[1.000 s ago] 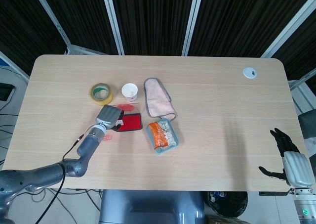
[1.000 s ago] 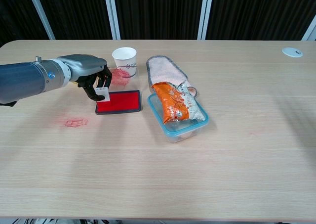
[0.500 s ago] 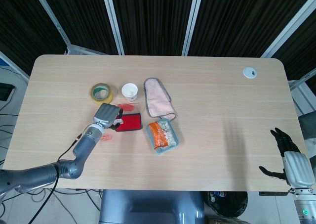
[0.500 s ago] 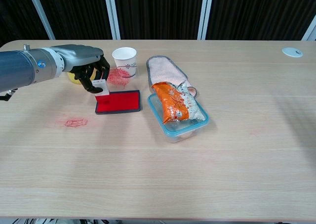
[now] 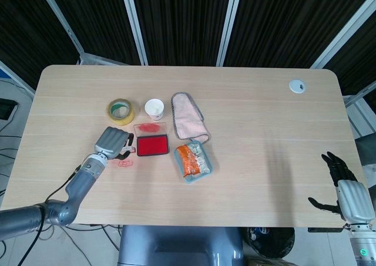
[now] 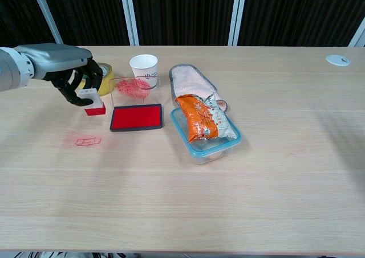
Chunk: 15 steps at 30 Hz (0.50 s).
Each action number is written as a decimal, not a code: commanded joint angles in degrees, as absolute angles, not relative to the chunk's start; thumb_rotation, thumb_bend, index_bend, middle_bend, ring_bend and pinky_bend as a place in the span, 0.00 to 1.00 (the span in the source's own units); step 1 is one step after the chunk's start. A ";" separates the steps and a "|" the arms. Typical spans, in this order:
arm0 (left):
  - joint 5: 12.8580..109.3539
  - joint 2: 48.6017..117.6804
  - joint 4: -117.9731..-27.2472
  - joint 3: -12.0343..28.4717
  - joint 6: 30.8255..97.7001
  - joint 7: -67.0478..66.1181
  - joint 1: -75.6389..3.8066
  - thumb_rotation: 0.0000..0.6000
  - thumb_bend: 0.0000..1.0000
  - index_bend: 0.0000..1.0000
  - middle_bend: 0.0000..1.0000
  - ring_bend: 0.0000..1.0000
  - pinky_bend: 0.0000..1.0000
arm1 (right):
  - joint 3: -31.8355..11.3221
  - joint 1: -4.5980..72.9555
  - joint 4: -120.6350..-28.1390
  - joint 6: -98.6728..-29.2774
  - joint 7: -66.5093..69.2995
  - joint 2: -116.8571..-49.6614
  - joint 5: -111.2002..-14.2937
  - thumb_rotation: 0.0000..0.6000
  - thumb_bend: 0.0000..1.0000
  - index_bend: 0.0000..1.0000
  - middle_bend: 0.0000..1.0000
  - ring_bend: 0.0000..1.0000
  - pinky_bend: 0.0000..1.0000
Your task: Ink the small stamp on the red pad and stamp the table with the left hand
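The small stamp (image 6: 93, 101) is pinched in the left hand (image 6: 73, 78), with its red face pointing down so the ink can go on the wood. It is held just to the left of the red pad (image 6: 137, 117), above a bare bit of the tabletop (image 6: 171, 195). A red mark (image 6: 86, 140) is seen a little nearer the front edge. The pad's clear lid (image 6: 132, 89) is propped open behind it, so the ink can be reached. The right hand (image 5: 343, 191) is kept well apart at the front right corner, fingers spread and nothing in it, because it is not needed here.
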State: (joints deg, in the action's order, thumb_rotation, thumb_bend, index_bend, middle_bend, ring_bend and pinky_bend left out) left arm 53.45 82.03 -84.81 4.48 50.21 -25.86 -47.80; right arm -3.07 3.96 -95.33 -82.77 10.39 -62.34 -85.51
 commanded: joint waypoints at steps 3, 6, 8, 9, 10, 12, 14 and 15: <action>54.87 81.60 -84.87 2.95 50.74 -24.01 -45.89 1.00 0.51 0.72 0.69 0.55 0.61 | -3.04 3.90 -95.48 -82.81 10.69 -62.28 -85.54 1.00 0.14 0.00 0.00 0.00 0.18; 55.83 82.11 -83.87 2.16 50.49 -23.07 -45.11 1.00 0.51 0.70 0.68 0.54 0.60 | -2.99 3.88 -95.53 -82.79 10.75 -62.24 -85.56 1.00 0.14 0.00 0.00 0.00 0.18; 56.39 82.59 -83.08 1.75 50.27 -22.77 -44.81 1.00 0.51 0.70 0.67 0.53 0.59 | -2.98 3.89 -95.57 -82.74 10.74 -62.22 -85.52 1.00 0.14 0.00 0.00 0.00 0.18; 56.62 82.84 -82.79 1.63 50.18 -22.64 -44.71 1.00 0.51 0.69 0.67 0.53 0.59 | -2.98 3.89 -95.57 -82.72 10.72 -62.22 -85.50 1.00 0.14 0.00 0.00 0.00 0.18; 56.82 83.08 -82.54 1.54 50.06 -22.49 -44.64 1.00 0.51 0.69 0.67 0.52 0.58 | -3.00 3.90 -95.59 -82.71 10.72 -62.23 -85.49 1.00 0.14 0.00 0.00 0.00 0.18; 57.32 83.56 -81.93 1.33 49.75 -22.36 -44.56 1.00 0.50 0.69 0.66 0.52 0.58 | -3.01 3.90 -95.62 -82.71 10.72 -62.23 -85.44 1.00 0.14 0.00 0.00 0.00 0.18; 57.79 84.03 -81.31 1.24 49.57 -22.39 -44.52 1.00 0.50 0.68 0.66 0.51 0.57 | -3.02 3.90 -95.65 -82.67 10.75 -62.22 -85.39 1.00 0.14 0.00 0.00 0.00 0.18; 57.87 84.23 -81.02 1.26 49.50 -22.41 -44.50 1.00 0.50 0.68 0.66 0.51 0.57 | -3.02 3.90 -95.65 -82.65 10.76 -62.22 -85.38 1.00 0.14 0.00 0.00 0.00 0.18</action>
